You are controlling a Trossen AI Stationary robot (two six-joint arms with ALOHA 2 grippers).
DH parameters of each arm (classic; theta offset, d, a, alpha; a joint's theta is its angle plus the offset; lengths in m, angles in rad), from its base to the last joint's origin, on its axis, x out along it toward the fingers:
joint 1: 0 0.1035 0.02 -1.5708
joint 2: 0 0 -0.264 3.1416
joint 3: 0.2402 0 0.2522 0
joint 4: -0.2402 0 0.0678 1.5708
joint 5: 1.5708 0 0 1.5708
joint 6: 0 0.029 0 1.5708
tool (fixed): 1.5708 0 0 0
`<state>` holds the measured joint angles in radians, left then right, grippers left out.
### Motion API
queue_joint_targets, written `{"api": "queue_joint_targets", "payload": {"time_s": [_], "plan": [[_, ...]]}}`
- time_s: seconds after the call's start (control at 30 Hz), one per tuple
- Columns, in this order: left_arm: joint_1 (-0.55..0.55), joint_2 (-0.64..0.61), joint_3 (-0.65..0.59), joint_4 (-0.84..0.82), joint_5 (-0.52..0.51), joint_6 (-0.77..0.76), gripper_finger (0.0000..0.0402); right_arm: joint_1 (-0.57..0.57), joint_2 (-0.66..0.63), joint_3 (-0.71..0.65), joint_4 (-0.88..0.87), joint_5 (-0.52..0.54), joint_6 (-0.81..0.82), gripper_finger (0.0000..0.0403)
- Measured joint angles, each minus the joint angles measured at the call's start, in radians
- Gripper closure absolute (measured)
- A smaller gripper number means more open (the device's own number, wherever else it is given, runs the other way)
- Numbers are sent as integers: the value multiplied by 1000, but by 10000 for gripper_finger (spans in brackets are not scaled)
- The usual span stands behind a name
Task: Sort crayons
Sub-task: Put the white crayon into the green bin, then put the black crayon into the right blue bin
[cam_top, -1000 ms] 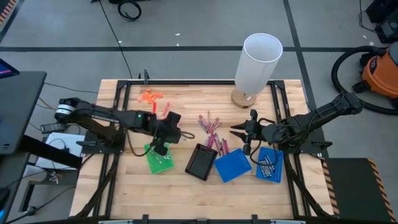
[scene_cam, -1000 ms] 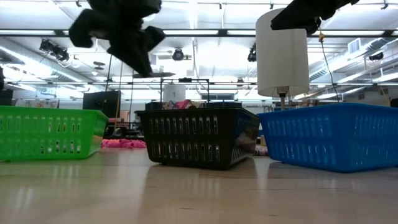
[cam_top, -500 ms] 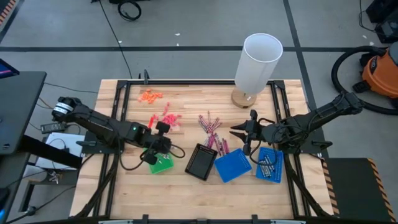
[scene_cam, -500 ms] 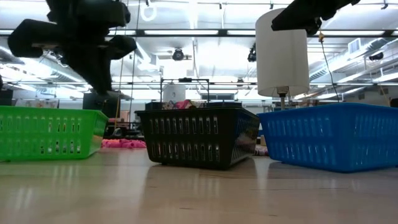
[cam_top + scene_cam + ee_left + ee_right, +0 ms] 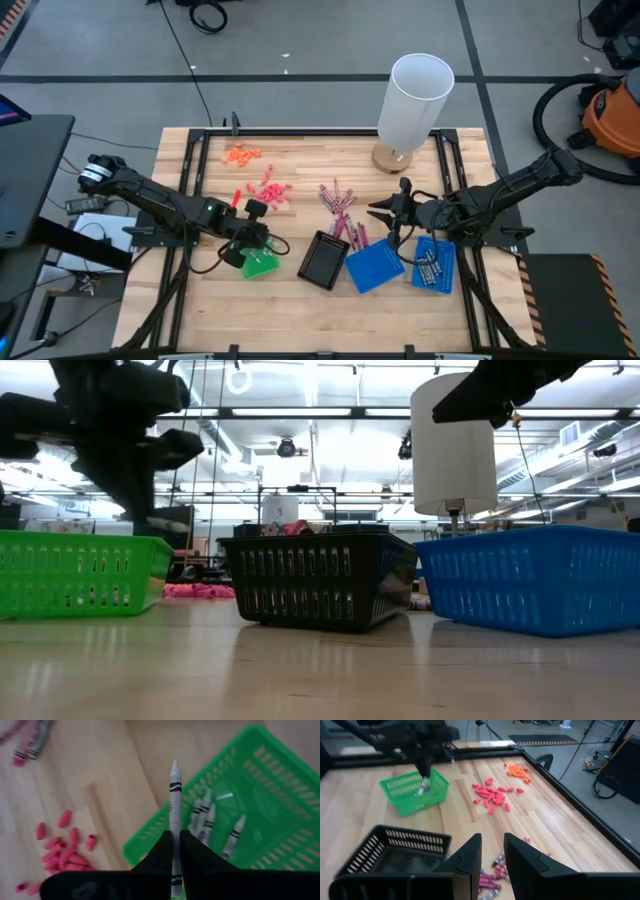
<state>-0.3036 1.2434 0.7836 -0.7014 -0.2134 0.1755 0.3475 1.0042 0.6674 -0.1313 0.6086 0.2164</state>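
My left gripper (image 5: 244, 250) is shut on a grey crayon (image 5: 174, 805) and stands over the far left rim of the green tray (image 5: 261, 264). Several grey crayons (image 5: 210, 820) lie on that tray's floor. A loose heap of pink and grey crayons (image 5: 340, 207) lies on the table at mid-right. My right gripper (image 5: 384, 213) hovers open beside that heap, with nothing between its fingers (image 5: 470, 855). The right wrist view shows the left gripper (image 5: 425, 781) above the green tray (image 5: 412, 795) from across the table. My left gripper pinches the grey crayon between its two fingers (image 5: 162, 851) on the shaft's back part (image 5: 174, 829). The crayon runs along the fingers, its pointed tip (image 5: 174, 767) sticking out past them. The fingers slant steeply down from above. The crayon is lifted clear, above the tray's rim.
A black tray (image 5: 324, 260) and two blue trays (image 5: 374, 267), (image 5: 433, 265) stand in a row right of the green one. Coral-red bits (image 5: 268, 190) and orange bits (image 5: 240, 153) lie at the far left. A white cylinder on a wooden base (image 5: 413, 100) stands at the far edge.
My left gripper has carried the grey crayon toward the table's near left, away from the coral-red bits, and has sunk down over the green tray. It stays shut on the crayon. My right gripper has kept still.
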Motion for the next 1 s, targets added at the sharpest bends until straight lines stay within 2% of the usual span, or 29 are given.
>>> {"api": "queue_joint_targets", "payload": {"time_s": [0.17,0.5,1.0], "plan": [[-38,0,-34,20,10,37,387,-14,9,0,9,-7,-15,311],[-89,0,-136,101,36,211,382,-22,8,0,24,-7,-15,311],[-88,1,-165,160,-10,168,293,-22,8,0,30,-8,-17,311]]}}
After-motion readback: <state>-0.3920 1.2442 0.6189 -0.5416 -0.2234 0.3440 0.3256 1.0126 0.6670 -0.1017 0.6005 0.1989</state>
